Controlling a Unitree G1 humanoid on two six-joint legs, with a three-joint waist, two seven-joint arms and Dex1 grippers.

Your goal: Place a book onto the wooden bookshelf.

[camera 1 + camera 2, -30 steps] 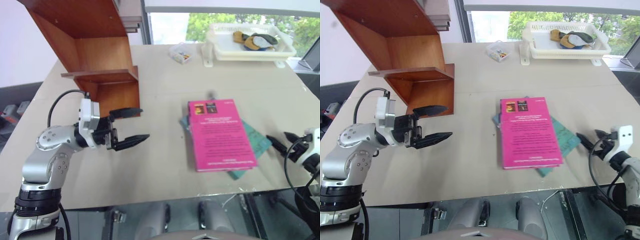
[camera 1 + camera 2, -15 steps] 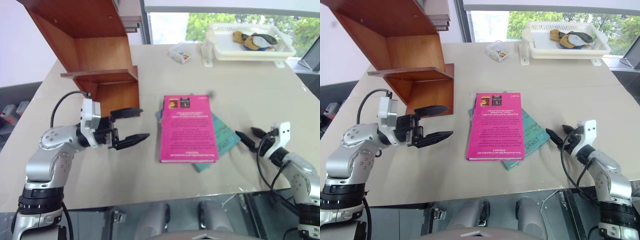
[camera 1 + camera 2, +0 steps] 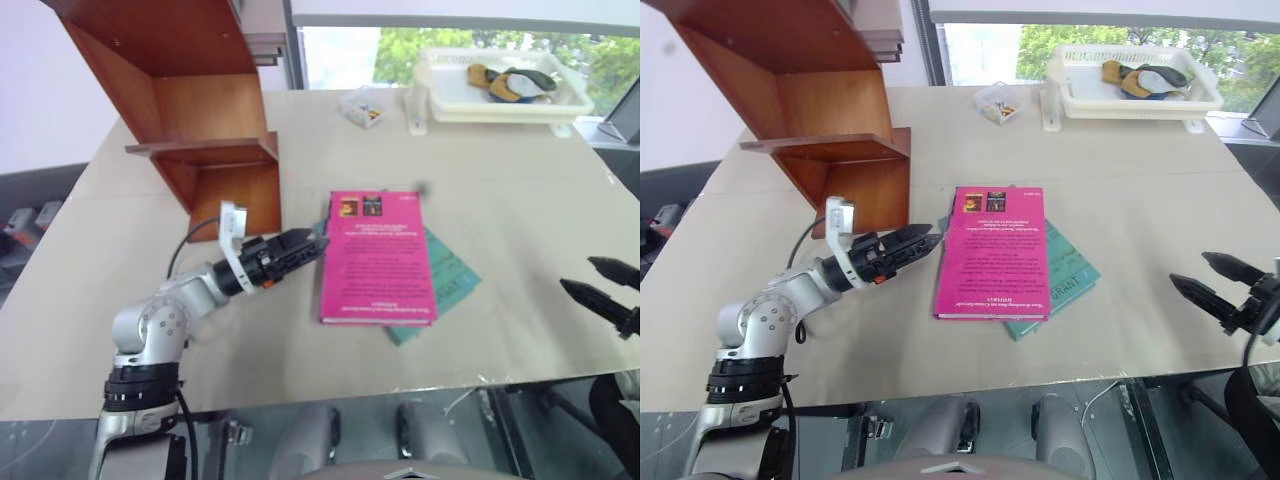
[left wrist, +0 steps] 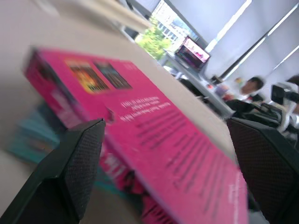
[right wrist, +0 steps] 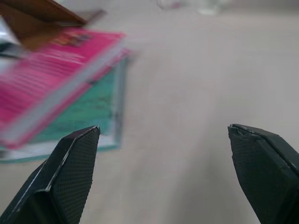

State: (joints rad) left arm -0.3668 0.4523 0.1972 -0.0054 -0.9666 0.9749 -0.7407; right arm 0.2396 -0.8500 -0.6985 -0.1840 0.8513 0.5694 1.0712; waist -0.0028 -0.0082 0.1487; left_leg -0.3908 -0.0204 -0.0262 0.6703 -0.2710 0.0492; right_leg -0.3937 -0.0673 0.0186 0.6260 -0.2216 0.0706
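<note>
I see the table [image 3: 330, 130] as the biggest thing here, a pale surface which carries everything, and on its far left corner stands the wooden bookshelf [image 3: 200, 110], open toward me so that a book can go onto its shelf board from the front. At the far right is a white tray [image 3: 500, 95] with some small items inside, well apart from the work, and a small clear box [image 3: 362, 105] sits beside it. The book [image 3: 378, 258] lies flat near the middle of the table with the cover up, resting on a teal book [image 3: 450, 285] which shows under its right and near edges; I judge this stacking lifts the pink edge a little from the table, which helps a finger to get under it. The left gripper [image 3: 300, 245] is low and pointing toward the left edge of the book, just beside it, and in the left wrist view the 2 fingers [image 4: 74, 168] stand spread wide with the pink cover between them, but I cannot tell if they touch it; nothing is held. The right gripper [image 3: 1215, 285] hangs at the right side, well apart from both books, its 2 fingers also spread and empty.
</note>
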